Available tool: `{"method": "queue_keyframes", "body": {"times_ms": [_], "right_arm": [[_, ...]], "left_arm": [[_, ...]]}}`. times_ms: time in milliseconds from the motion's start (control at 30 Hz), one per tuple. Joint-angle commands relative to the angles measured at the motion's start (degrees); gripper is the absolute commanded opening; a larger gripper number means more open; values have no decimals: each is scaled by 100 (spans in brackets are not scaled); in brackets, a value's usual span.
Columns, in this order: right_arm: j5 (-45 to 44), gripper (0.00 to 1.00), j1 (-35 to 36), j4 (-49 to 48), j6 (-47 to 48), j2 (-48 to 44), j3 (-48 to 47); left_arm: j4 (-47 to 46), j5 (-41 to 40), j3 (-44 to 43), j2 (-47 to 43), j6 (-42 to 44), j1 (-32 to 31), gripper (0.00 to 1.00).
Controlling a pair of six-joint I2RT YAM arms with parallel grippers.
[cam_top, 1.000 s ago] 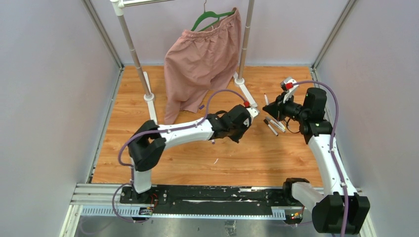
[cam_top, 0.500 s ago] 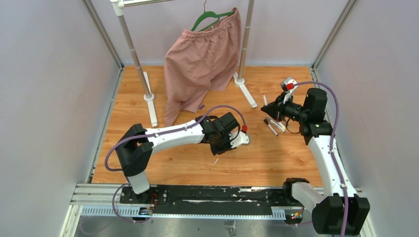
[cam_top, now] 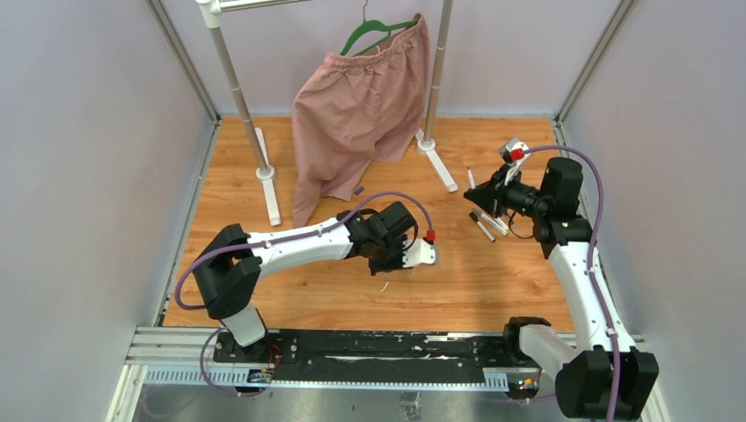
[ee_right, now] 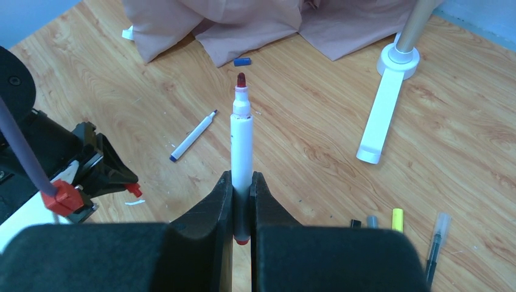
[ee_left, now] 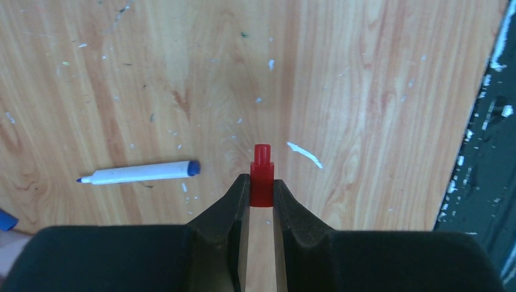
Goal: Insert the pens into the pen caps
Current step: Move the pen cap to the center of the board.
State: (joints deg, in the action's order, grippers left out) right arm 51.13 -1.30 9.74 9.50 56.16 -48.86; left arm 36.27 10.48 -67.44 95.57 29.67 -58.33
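Since a second ago the left arm has pulled back from beside the rack foot [cam_top: 437, 167], toward its base. Its left gripper [ee_left: 261, 190] now hangs over bare table [cam_top: 493, 290], well apart from the right gripper [ee_right: 242, 182], which has barely moved.

The left gripper's fingers [ee_left: 229, 204] are pinched on a red cap [ee_left: 262, 176], which stands up between the tips with its narrower end sticking out ahead of them. Just ahead and to the right of that cap a white sliver [ee_left: 304, 154] lies on the wood. To the left of the fingers, level with the cap, lies a blue pen [ee_left: 140, 173], uncapped.

The right gripper's fingers are clamped on the lower barrel of a red-tipped pen [ee_right: 241, 134], whose red tip points straight out from the gripper. Beyond that tip a blue cap [ee_right: 242, 61] lies beside the hem of the pink trousers [ee_right: 213, 21].

Down to the right of the right gripper, a yellow piece [ee_right: 397, 219], a grey piece [ee_right: 372, 221] and a black piece [ee_right: 355, 223] show above its housing. I cannot tell whether they are caps or pen ends. A clear pen [ee_right: 438, 240] lies just beyond them.
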Motion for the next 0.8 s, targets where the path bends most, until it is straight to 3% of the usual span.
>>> {"method": "queue_keyframes", "body": {"times_ms": [0, 100, 233, 767], "right_arm": [[237, 0, -90, -114, -122, -84, 76], [290, 0, -90, -121, -132, -81, 74], [312, 0, -84, -120, -141, -87, 78], [266, 0, -105, -125, -141, -142, 97]], "left_arm": [[-364, -506, 244, -14, 59, 127, 10], [-635, -621, 521, -36, -54, 314, 10], [-923, -86, 684, 37, -42, 546, 11], [-405, -272, 281, 919, -358, 620, 25]]}}
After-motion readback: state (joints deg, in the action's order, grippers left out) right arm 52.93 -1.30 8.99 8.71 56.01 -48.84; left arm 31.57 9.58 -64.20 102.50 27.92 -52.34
